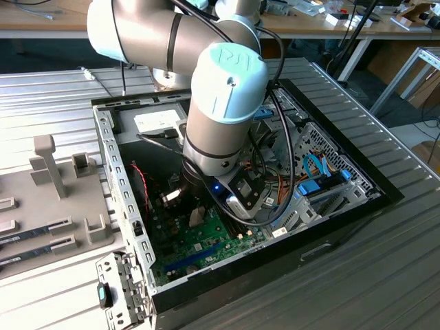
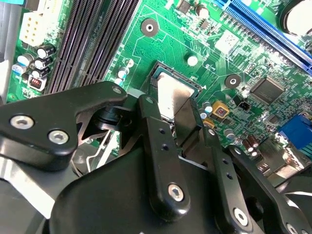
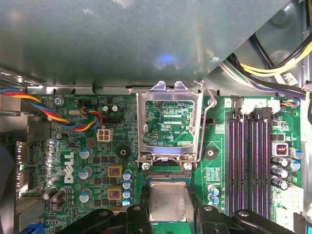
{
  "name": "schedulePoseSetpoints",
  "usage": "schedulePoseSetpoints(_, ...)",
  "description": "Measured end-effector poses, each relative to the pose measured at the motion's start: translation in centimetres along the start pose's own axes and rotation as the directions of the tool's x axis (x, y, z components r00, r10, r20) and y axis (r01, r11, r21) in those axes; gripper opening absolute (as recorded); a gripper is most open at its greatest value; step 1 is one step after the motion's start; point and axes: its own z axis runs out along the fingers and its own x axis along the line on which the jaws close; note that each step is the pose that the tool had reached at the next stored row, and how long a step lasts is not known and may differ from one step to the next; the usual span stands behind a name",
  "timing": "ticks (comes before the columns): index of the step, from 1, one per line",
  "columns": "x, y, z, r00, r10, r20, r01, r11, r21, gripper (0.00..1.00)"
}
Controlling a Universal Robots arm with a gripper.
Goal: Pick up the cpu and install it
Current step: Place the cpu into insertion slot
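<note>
The cpu (image 3: 168, 202), dull silver top up, caught in a narrow grip between the two black fingers (image 3: 207, 218), one at each of two opposite edges. Held level right at the open socket (image 3: 168, 175), with a strip of the socket's dark contact field bare past one edge of the chip. Seated or just above it: cannot tell.

Just beyond the socket, the hinged silver frame (image 3: 168, 88), tipped up and open, and a thin wire lever (image 3: 210, 122) raised beside it. All around, the green motherboard (image 3: 214, 168). Dark memory slots (image 3: 248, 165) near the socket on one side, a bundle of coloured wires (image 3: 29, 100) well off on the other.

Farther out, in the exterior view, the grey arm (image 1: 227, 89) reaching down into the open computer case (image 1: 106, 158). Case flat on a ribbed metal surface (image 1: 385, 261). To the exterior view's left of the case, a grey fixture (image 1: 62, 199) with upright posts. Farthest back, wooden desks (image 1: 41, 27).
</note>
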Motion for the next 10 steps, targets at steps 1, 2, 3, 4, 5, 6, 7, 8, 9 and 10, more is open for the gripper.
schedulePoseSetpoints(1, 0.00, 0.00, 0.03, 1.0000, 0.000, -0.0001, 0.000, 1.0000, -0.0001, 0.39)
schedulePoseSetpoints(2, 0.00, 0.00, 0.04, 1.0000, 0.000, -0.0001, 0.000, 1.0000, -0.0011, 0.39)
schedulePoseSetpoints(3, 0.00, 0.00, 0.05, 1.0000, 0.000, 0.0001, 0.000, 1.0000, -0.0027, 0.39)
schedulePoseSetpoints(4, 0.00, 0.01, 0.06, 1.0000, 0.000, 0.0003, 0.000, 1.0000, -0.0051, 0.39)
schedulePoseSetpoints(5, -0.01, 0.01, 0.07, 1.0000, 0.000, 0.0007, 0.000, 1.0000, -0.0071, 0.39)
schedulePoseSetpoints(6, 0.00, 0.00, 0.06, 1.0000, 0.000, 0.0006, 0.000, 1.0000, -0.0089, 0.39)
schedulePoseSetpoints(7, 0.00, 0.00, 0.05, 1.0000, 0.000, 0.0005, 0.000, 0.9999, -0.0112, 0.39)
schedulePoseSetpoints(8, 0.00, 0.00, 0.04, 1.0000, 0.000, 0.0005, 0.000, 0.9999, -0.0122, 0.39)
schedulePoseSetpoints(9, -0.01, -0.01, 0.05, 1.0000, 0.000, 0.0005, 0.000, 0.9999, -0.0124, 0.39)
schedulePoseSetpoints(10, -0.01, -0.03, 0.06, 1.0000, 0.000, 0.0006, 0.000, 0.9999, -0.0126, 0.39)
